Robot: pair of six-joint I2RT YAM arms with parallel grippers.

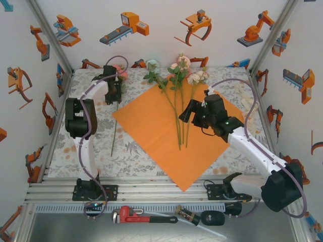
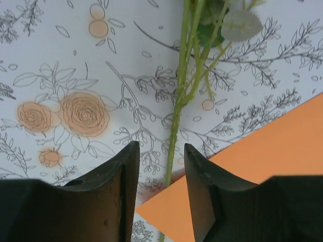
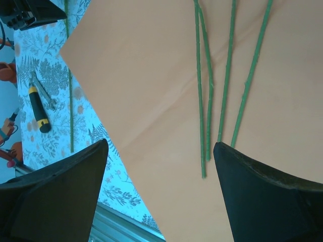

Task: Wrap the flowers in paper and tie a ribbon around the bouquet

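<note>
Flowers (image 1: 179,101): several stems lie on the paper, in the far half of the table, a little right of centre.
Long axis: it runs far to near. The blooms are at the far end, past the paper's far edge, and the cut ends point at the arm bases.
Spread: the blooms fan apart and the stems draw close together toward the near end. The right wrist view shows four stems.
Lone flower (image 1: 116,121): it lies apart on the left with the same far-to-near axis and its pink bloom at the far end. Its stem crosses the paper's left corner.
Paper (image 1: 146,126): it lies flat on the tablecloth, turned like a diamond, with one corner toward the near rail.
Left gripper (image 2: 160,171): it is at the lone flower's upper stem with a narrow gap between the fingers. The stem runs through the gap and touches neither finger.
Right gripper (image 3: 161,176): it hovers over the paper with its fingers spread wide, holding nothing. Two of the cut stem ends show between them.
Tablecloth (image 1: 131,151): it is white with a grey leaf and orange rose print, and it covers the table.
Walls (image 1: 161,45): they are white on three sides, dotted with orange robot stickers.
Rail (image 1: 151,194): this aluminium rail at the near edge carries both arm bases.
Wrench (image 1: 136,216): it is red and lies on the shelf in front of the rail.
</note>
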